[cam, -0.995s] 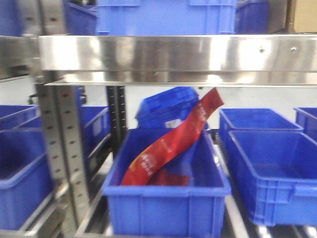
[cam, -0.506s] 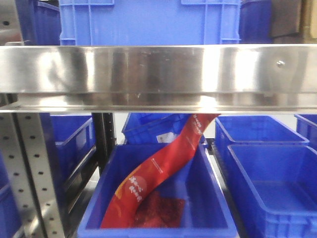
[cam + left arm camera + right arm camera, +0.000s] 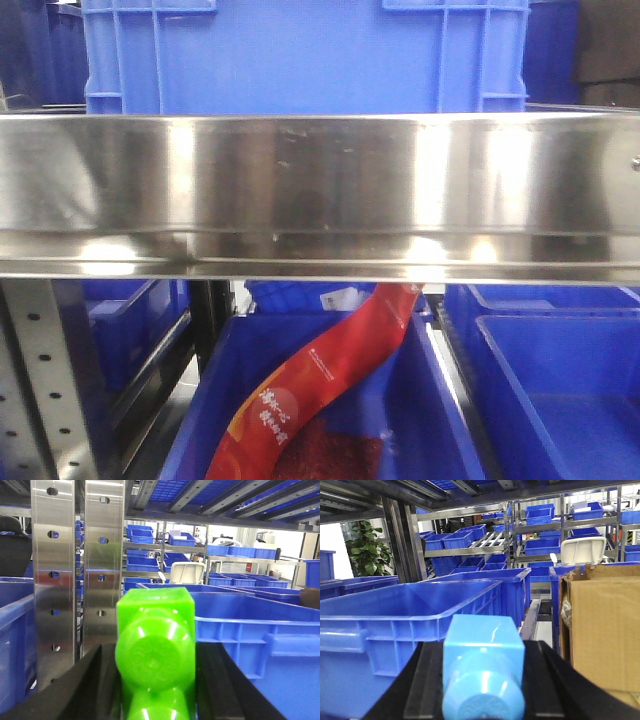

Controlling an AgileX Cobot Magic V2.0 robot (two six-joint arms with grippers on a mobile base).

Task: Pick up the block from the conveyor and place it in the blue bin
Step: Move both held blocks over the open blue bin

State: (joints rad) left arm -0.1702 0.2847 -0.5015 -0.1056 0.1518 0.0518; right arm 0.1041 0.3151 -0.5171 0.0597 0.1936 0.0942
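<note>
My left gripper (image 3: 156, 660) is shut on a bright green block (image 3: 155, 625), held between its black fingers (image 3: 97, 680). A blue bin (image 3: 250, 645) stands just ahead to its right. My right gripper (image 3: 483, 675) is shut on a light blue block (image 3: 483, 640) between black fingers (image 3: 427, 680). A large blue bin (image 3: 395, 615) stands ahead to its left. In the front view neither gripper shows. A blue bin (image 3: 195, 430) holding a long red bag (image 3: 320, 385) sits below a steel shelf rail (image 3: 320, 190). The conveyor is out of view.
Another blue bin (image 3: 560, 390) sits lower right in the front view, and one (image 3: 300, 50) stands on the rail. Perforated steel uprights (image 3: 77, 565) stand close on the left gripper's left. A cardboard box (image 3: 605, 630) stands close on the right gripper's right.
The front view has closed in on the shelf: the steel rail now sits lower and fills more of the picture, and the bin with the red bag has slid toward the bottom edge.
</note>
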